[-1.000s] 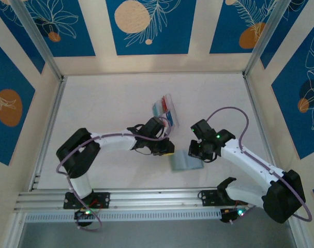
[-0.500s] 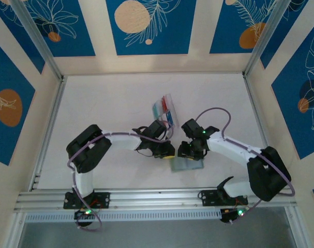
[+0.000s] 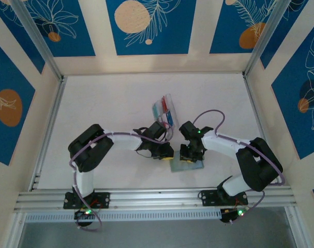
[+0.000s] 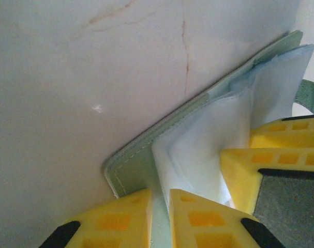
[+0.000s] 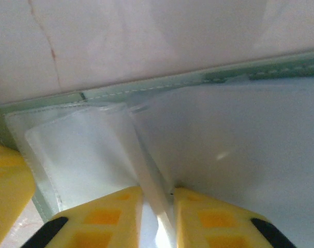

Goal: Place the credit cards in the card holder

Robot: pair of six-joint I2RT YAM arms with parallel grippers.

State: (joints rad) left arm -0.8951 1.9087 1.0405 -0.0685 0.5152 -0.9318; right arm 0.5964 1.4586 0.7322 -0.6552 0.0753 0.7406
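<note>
The card holder (image 3: 190,166), a sage-green wallet with pale clear sleeves, lies open on the table between both arms. My left gripper (image 3: 168,153) is nearly shut over its green cover (image 4: 136,165) at the far left corner, jaws (image 4: 161,194) just above the edge. My right gripper (image 3: 190,155) is closing on a thin white leaf standing edge-on inside the holder (image 5: 146,89); I cannot tell whether that leaf (image 5: 146,160) is a sleeve or a white card. Red and teal credit cards (image 3: 164,109) sit in a clear box behind the grippers.
The clear plastic box (image 3: 168,99) stands just behind the two wrists. The right gripper's yellow finger (image 4: 281,155) shows close beside the left one. A metal rail (image 3: 146,199) runs along the near table edge; patterned walls enclose the table.
The right arm has swung left onto the card holder, opening and then closing its jaws. The holder lies much as before. The left gripper has come down to the holder.
</note>
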